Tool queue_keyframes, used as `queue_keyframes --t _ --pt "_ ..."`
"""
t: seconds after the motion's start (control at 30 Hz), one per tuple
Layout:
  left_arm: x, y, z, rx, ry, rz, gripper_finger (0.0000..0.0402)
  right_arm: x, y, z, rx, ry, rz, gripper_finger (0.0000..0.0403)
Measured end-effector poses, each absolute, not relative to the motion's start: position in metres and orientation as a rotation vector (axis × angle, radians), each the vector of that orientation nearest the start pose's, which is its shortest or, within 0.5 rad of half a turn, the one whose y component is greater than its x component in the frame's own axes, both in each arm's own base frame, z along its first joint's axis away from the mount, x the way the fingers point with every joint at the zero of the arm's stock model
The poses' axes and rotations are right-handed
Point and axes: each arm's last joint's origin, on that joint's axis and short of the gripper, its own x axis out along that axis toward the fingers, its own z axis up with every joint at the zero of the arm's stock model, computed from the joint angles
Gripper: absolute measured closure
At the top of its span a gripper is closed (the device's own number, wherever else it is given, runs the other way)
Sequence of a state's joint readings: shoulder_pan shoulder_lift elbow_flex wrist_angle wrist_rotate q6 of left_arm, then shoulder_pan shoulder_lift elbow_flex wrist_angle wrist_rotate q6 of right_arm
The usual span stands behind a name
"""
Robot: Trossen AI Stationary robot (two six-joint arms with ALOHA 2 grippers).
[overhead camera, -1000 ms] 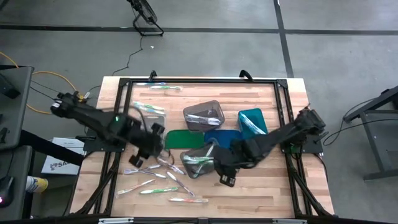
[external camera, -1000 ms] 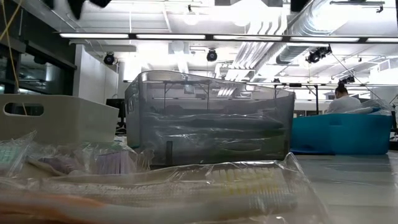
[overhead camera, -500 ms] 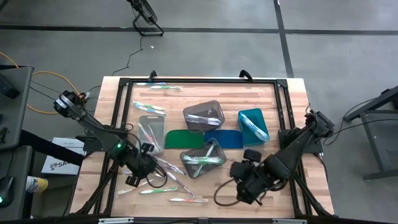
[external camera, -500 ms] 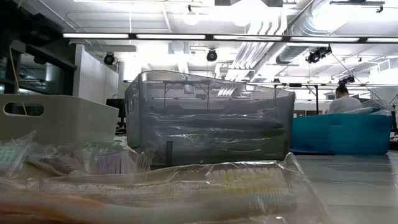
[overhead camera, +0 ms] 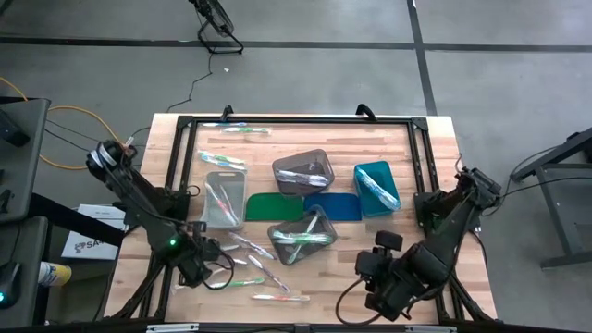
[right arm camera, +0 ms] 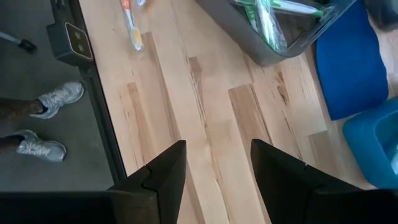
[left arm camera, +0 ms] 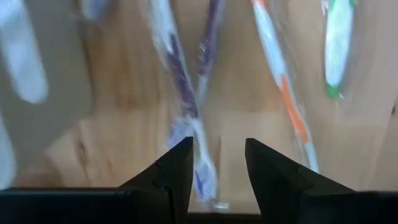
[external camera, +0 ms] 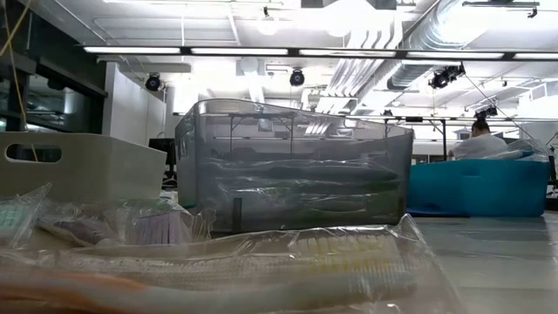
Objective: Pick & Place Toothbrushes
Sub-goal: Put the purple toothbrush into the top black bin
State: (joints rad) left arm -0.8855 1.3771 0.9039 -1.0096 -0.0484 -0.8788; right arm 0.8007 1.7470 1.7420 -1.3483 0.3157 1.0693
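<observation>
Several wrapped toothbrushes [overhead camera: 252,248] lie loose on the wood near the table's near left corner. My left gripper [overhead camera: 202,265] hangs open over them, pointing down. In the left wrist view its fingers [left arm camera: 216,163] stand either side of a purple-accented toothbrush [left arm camera: 185,106], above it; an orange one [left arm camera: 283,93] and a green one [left arm camera: 336,50] lie beside. My right gripper [overhead camera: 375,276] is open over bare wood near the table's near edge [right arm camera: 214,168]. A grey bin [overhead camera: 301,236] holds green toothbrushes [right arm camera: 267,18].
A second grey bin [overhead camera: 305,171], a clear bin [overhead camera: 225,199] and a teal bin [overhead camera: 376,188] stand mid-table by a green mat [overhead camera: 275,206] and a blue mat [overhead camera: 333,205]. More toothbrushes [overhead camera: 236,129] lie at the far left. A person's shoes [right arm camera: 50,99] show beyond the near edge.
My left gripper has gone from beside the clear bin toward the near left corner, sinking and rolling about its own line, and now hangs over the loose toothbrushes. My right gripper has swung away from the grey bin toward the table's right and near edge.
</observation>
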Motion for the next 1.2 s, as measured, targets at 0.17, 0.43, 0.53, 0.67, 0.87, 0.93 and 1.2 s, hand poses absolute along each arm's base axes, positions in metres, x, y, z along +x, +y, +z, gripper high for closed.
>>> queue_keyframes --t 0.17,0.43,0.53,0.67,0.87,0.93,1.2 --pt "0.136 -0.181 0.202 -0.028 1.543 -0.065 0.0259 0.235 0.235 0.329 0.210 1.177 -0.225 0.0230" --pt "0.128 -0.181 0.200 -0.066 1.603 0.052 0.0259 0.235 0.235 0.329 0.216 1.174 -0.226 0.0230" --pt "0.127 -0.181 0.199 -0.064 1.620 0.053 0.0259 0.235 0.235 0.329 0.214 1.168 -0.228 0.0230" --pt "0.128 -0.182 0.197 -0.052 1.632 0.051 0.0253 0.236 0.235 0.329 0.206 1.156 -0.233 0.0230" --pt "0.126 -0.179 0.197 -0.019 1.656 0.062 0.0205 0.237 0.236 0.330 0.213 1.130 -0.231 0.0230" --pt "0.126 -0.179 0.196 -0.022 1.652 0.056 0.0189 0.238 0.237 0.330 0.216 1.111 -0.231 0.0230" --pt "0.125 -0.177 0.179 -0.050 1.635 0.039 0.0179 0.239 0.237 0.331 0.213 1.101 -0.230 0.0230"
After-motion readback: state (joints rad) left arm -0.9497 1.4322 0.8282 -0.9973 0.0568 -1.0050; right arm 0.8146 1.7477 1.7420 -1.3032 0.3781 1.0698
